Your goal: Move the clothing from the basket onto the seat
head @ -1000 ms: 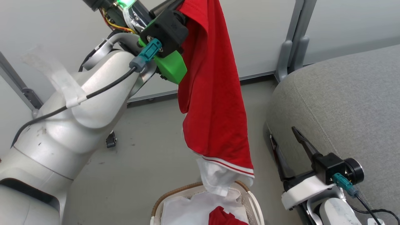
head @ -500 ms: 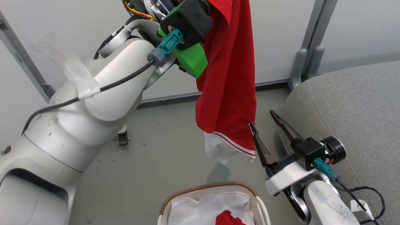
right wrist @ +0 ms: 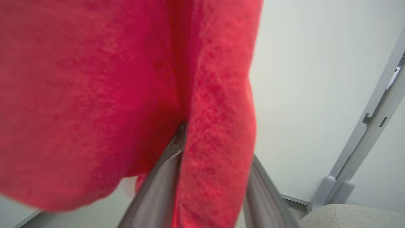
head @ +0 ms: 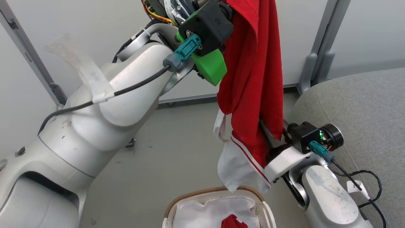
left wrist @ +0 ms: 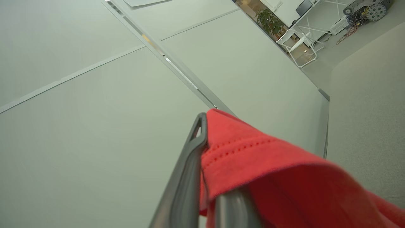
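Your left gripper [left wrist: 205, 133] is clamped on one garment [head: 253, 79], hung above the basket [head: 190, 198] rim. Your right gripper [right wrist: 215, 148] straddles a fold of it, fingers apart. Another red piece [head: 232, 221] lies mid-basket, and the seat [head: 364, 104] has none that you can see.

The grey floor [head: 164, 158] carries the basket [head: 261, 212] at the bottom edge, the seat [head: 364, 101] on the right, and a small dark object [head: 130, 143] near the wall.
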Tool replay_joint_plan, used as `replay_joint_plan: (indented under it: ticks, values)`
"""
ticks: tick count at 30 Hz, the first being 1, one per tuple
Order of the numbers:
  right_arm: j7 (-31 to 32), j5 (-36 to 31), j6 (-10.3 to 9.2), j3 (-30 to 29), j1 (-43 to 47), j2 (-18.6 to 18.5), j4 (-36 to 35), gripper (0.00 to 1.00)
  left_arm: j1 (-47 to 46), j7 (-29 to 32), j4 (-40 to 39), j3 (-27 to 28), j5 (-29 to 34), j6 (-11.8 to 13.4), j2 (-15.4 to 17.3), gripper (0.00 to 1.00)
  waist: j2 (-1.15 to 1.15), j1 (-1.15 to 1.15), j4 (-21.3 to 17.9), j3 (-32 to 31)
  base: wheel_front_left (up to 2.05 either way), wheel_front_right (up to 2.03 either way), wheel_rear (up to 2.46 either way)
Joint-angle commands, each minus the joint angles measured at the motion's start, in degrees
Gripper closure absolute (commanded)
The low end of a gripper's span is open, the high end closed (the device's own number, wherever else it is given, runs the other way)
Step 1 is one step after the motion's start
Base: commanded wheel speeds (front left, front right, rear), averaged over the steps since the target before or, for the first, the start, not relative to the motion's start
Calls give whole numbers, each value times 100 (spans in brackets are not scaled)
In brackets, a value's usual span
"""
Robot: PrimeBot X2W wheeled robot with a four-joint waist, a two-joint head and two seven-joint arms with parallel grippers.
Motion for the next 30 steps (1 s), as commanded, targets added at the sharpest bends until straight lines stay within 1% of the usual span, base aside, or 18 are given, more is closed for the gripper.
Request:
replay_joint_plan:
  ticks: [1,8,9,10,12,13,14,15,16,17,22,30]
  values:
    - [-28,56,-6,17,-45,-21,19,100,158,-4,13,-1,-58,7,31,100,0,0,18,11,0,0,0]
    - [-29,192,-6,-84,-63,-21,-34,100,702,-5,65,223,-381,28,77,100,0,0,68,75,0,0,0]
    - [-29,210,-6,-110,-68,-21,-41,100,821,-5,68,285,-447,39,57,93,0,0,68,83,0,0,0]
    - [-29,214,-6,-150,-79,-22,-48,100,964,-5,77,346,-530,37,34,84,0,0,66,91,0,0,0]
    - [-29,218,-6,-229,-109,-20,-75,100,1225,-5,64,455,-640,48,-5,75,0,0,67,113,0,0,0]
    - [-29,217,-6,-269,-120,-19,-75,100,1366,-5,60,504,-676,51,-32,58,0,0,68,123,0,0,0]
    - [-29,222,-6,-309,-136,-21,-84,100,1526,-5,59,560,-706,56,-57,50,0,0,66,136,0,0,0]
    - [-29,218,-6,-339,-155,-20,-92,100,1665,-5,63,604,-733,47,-74,33,0,0,62,148,0,0,0]
    - [-29,195,-6,-380,-177,-20,-106,100,1841,-4,80,682,-772,60,-94,11,0,0,53,162,0,0,0]
    - [-29,183,-6,-414,-191,-20,-120,100,1981,-4,107,735,-819,69,-109,0,0,0,43,172,0,0,0]
    - [-29,102,-6,-640,-287,-19,-211,100,2757,-5,291,1022,-878,108,-236,0,0,0,2,228,0,0,0]
    - [-29,-101,-6,-1061,-405,-20,-351,100,3818,-5,404,1483,-757,73,-417,0,0,0,-16,350,0,0,0]
